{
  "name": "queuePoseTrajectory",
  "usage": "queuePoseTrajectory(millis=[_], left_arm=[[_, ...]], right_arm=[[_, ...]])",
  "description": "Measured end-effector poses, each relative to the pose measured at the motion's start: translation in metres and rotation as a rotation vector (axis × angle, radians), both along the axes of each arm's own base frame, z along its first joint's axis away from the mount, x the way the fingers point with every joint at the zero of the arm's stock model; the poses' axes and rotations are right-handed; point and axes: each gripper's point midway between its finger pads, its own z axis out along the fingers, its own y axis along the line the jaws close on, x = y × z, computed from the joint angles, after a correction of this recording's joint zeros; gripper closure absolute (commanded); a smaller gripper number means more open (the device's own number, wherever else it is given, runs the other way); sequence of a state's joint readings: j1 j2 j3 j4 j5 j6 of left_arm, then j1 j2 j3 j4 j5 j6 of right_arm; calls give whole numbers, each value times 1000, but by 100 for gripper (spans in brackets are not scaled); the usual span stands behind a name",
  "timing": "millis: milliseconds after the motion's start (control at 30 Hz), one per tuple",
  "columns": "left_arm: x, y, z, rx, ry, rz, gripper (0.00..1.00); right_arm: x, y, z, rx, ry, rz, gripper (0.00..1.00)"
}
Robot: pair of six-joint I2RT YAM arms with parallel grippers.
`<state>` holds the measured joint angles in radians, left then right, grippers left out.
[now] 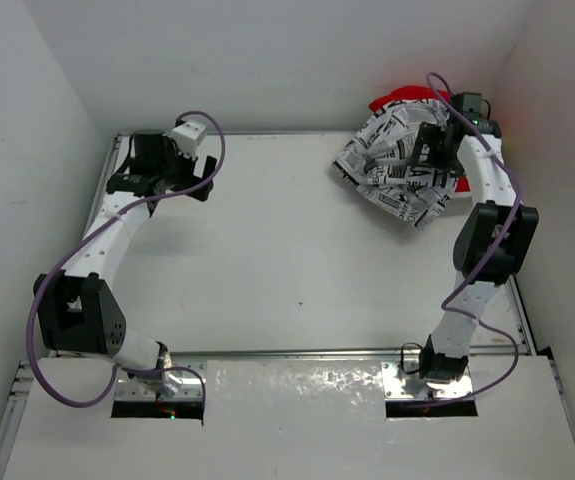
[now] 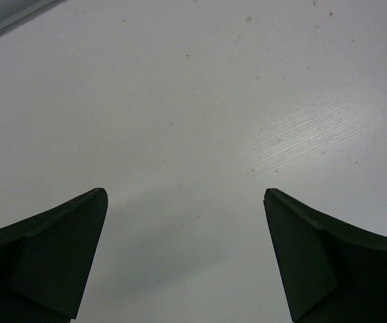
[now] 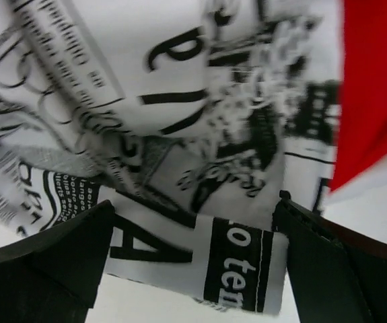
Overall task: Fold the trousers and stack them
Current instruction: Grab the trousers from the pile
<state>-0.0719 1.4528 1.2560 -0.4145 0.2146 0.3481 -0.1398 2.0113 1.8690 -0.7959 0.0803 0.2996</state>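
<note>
Lab robot cell: white walls (image 1: 267, 60) around a table (image 1: 267, 260)

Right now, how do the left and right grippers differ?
Left gripper hangs over bare table at the far left; right gripper is over the crumpled trousers at the far right. Left jaws frame only tabletop; right jaws frame printed cloth. Shared: both are wide open and neither is gripping anything.

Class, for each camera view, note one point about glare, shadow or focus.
Top external: speckled glare on the shiny strip at the near edge. Left wrist: the table is sharp, with a streaked sheen at right and a soft shadow beneath the open left pincer. Right wrist: the trousers print blurs toward the upper right; the red cloth looks featureless.
</note>
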Motion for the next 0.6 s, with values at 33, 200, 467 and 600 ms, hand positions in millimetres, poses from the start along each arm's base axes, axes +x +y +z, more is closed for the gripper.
queuePoseTrajectory(millis=[33, 200, 467, 600], left_arm=[[-1, -1, -1, -4, 6, -1, 0], [-3, -3, -2, -15, 15, -7, 0], [-4, -2, -3, -11, 21, -7, 0], [-4, -2, -3, -9, 20, -7, 0]], right_arm=[[0, 7, -3, 25, 3, 22, 6], [5, 34, -2, 133, -17, 103, 37], [10, 65, -2, 301, -26, 169, 100], [26, 76, 32, 352, -126, 207, 100]])
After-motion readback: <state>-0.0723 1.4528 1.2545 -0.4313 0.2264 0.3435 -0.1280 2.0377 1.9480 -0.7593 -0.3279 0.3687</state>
